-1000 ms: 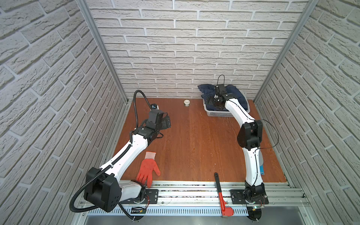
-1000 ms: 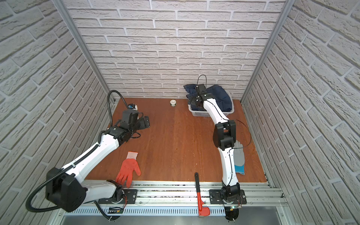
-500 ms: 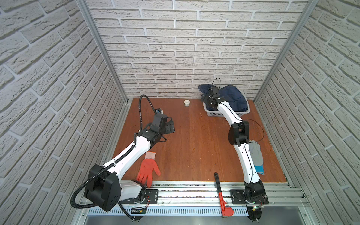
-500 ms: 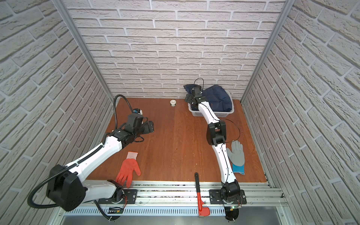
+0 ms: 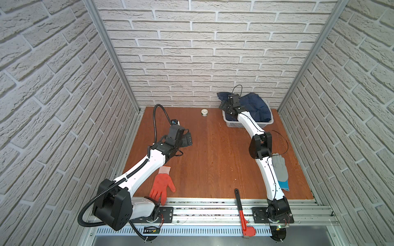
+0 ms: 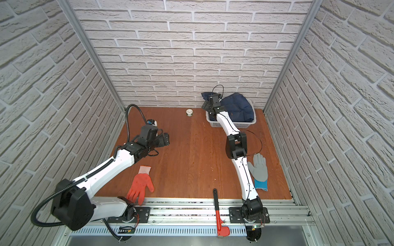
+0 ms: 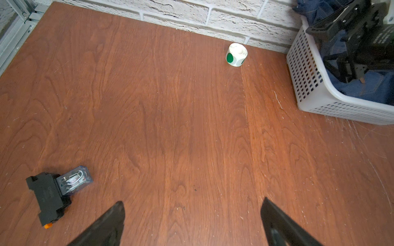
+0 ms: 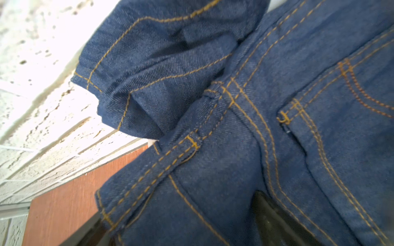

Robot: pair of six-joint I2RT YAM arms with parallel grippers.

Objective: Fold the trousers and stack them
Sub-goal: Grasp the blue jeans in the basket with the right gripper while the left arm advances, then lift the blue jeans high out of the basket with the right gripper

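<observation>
Trousers (image 5: 255, 104): dark blue denim with ochre stitching, crumpled and unfolded in the white basket (image 5: 263, 125) at the far right corner of the desk (image 5: 213, 161), hard against the brick wall. One hemmed end draped over the basket's far left rim. Same heap visible in both top views.

Right gripper (image 5: 227, 105): reaching into the left end of the basket, down on the denim. Through the right wrist camera, jaws well apart, with a waistband corner and its belt loop lying between them and a back pocket just beside. Nothing is pinched yet.

Left gripper (image 5: 186, 139): hovering over bare wood at the middle left of the desk, jaws spread wide, nothing between them, well apart from the basket.

Elsewhere on the desk:
- white sticker roll (image 5: 204, 112) with green dots, near the back wall
- clear relay (image 7: 74, 180) on a black socket, near the left gripper
- orange glove (image 5: 162, 185) at the near left edge
- grey-and-blue glove (image 5: 280, 170) just beside the right arm
- red-handled tool (image 5: 242, 209) across the front rail
</observation>
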